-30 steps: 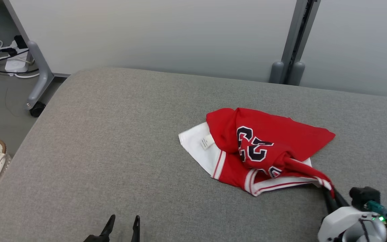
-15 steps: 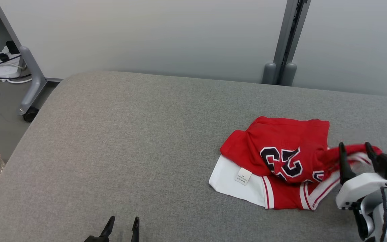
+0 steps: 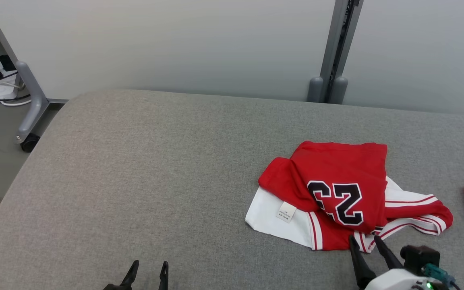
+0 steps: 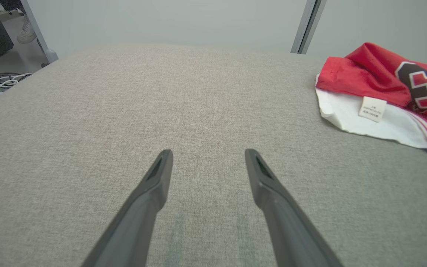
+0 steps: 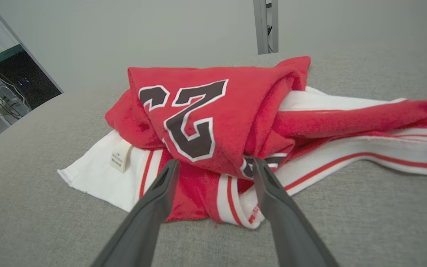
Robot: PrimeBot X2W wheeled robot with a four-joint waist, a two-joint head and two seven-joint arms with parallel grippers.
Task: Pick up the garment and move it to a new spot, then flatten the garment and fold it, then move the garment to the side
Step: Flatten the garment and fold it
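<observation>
Grey woven cloth covers the padded table (image 3: 155, 161), and right of centre in the head view lies the crumpled red-and-white jersey garment (image 3: 336, 189), its long axis running across the frame from white labelled panel to striped hem. Just below its lower edge the right gripper (image 3: 364, 240) is spread wide and holds nothing, tips pointing at the near hem, so this arm looks better placed for flattening. Well apart at the lower left, the left gripper (image 3: 150, 264) is equally wide and empty.
</observation>
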